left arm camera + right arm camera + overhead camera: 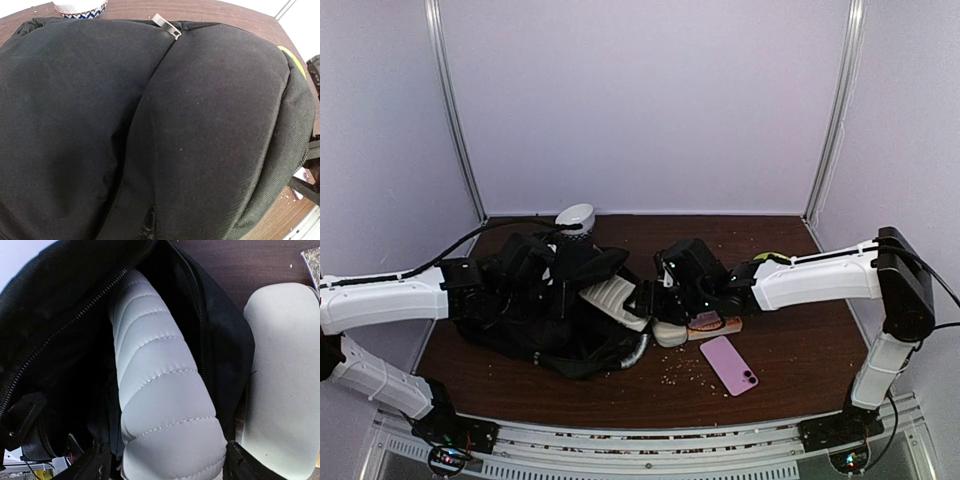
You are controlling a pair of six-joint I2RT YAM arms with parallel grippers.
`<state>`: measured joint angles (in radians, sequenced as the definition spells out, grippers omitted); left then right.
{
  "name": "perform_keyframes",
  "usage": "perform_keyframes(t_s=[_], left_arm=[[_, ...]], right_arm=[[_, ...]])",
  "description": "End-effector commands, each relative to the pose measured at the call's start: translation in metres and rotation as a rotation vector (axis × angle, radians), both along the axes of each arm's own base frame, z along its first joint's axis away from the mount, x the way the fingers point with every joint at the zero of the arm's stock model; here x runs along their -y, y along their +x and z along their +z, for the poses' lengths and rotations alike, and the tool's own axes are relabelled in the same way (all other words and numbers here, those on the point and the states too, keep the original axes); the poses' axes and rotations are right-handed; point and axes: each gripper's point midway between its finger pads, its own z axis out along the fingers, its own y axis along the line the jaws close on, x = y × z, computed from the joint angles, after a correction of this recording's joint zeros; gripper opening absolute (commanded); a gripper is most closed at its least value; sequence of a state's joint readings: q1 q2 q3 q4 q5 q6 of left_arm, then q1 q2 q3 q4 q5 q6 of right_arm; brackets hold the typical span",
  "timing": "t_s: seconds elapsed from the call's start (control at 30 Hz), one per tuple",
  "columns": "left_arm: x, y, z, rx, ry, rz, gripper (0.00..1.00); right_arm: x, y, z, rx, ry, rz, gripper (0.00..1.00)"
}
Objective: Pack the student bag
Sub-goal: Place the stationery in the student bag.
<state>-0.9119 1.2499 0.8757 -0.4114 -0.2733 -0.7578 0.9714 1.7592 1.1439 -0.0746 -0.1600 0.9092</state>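
Top external view: the student bag [525, 320] is lying slumped left of centre on the brown table [800, 350], with the two robot arms reaching in at it from either side. The left gripper [480, 295] is sitting closed on the bag's upper flap beside the mouth. The right gripper [650, 298] is hovering at the bag's mouth, its jaws spread wide astride the near end of a white quilted pad [610, 298] that is poking half out of the zip opening. The right wrist camera is showing the fingers only as dark corners at the bottom edge, so it is impossible to tell whether they are pressing the pad or standing free of it.

The step in hand appears to be seating that pad inside. Doing it well likely means feeding it lengthwise, clear of the zipper teeth on both sides, and pushing it deep enough that the padding is not springing back out. The left arm would be holding the fabric taut so the mouth is gaping rather than folding shut. Any withdrawal should be running straight back, since the pale flat case [670, 333] is lying just beside the opening and could be knocked.

Counted on the table:
- one bag
- one quilted pad
- one pale flat case
- one orange-brown packet [715, 323], lying near the case
- one pink phone [728, 364], lying nearer the front edge
- one white bowl [575, 217], standing behind the bag
- crumbs scattered too many to number
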Motion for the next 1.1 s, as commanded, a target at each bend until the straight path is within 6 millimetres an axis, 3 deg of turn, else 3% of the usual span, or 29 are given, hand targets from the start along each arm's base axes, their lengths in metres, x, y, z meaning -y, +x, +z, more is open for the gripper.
perform_keyframes(t_s=[0.0, 0.13, 0.33, 0.47, 0.57, 0.67, 0.87, 1.07], left_arm=[[0.028, 0.014, 0.048, 0.104, -0.159, -0.021, 0.00], [0.027, 0.013, 0.049, 0.105, -0.158, -0.022, 0.00], [0.027, 0.013, 0.050, 0.107, -0.161, -0.021, 0.00], [0.028, 0.012, 0.051, 0.104, -0.170, -0.026, 0.00], [0.025, 0.011, 0.058, 0.118, -0.177, -0.018, 0.00], [0.017, 0.009, 0.070, 0.148, -0.177, 0.002, 0.00], [0.018, 0.001, 0.084, 0.154, -0.202, -0.021, 0.00], [0.028, -0.009, 0.098, 0.160, -0.259, -0.074, 0.00]], right_arm=[[-0.004, 0.014, 0.036, 0.063, 0.141, -0.057, 0.77], [-0.001, 0.018, 0.041, 0.055, 0.238, -0.088, 0.70], [-0.001, 0.015, 0.037, 0.022, 0.244, -0.077, 0.64], [0.002, 0.012, 0.036, 0.025, 0.251, -0.077, 0.42], [0.001, 0.016, 0.048, 0.062, 0.262, -0.078, 0.27], [-0.009, 0.023, 0.067, 0.096, 0.307, -0.072, 0.20], [-0.038, 0.046, 0.097, 0.138, 0.406, -0.089, 0.15], [-0.071, 0.067, 0.089, 0.110, 0.466, -0.096, 0.14]])
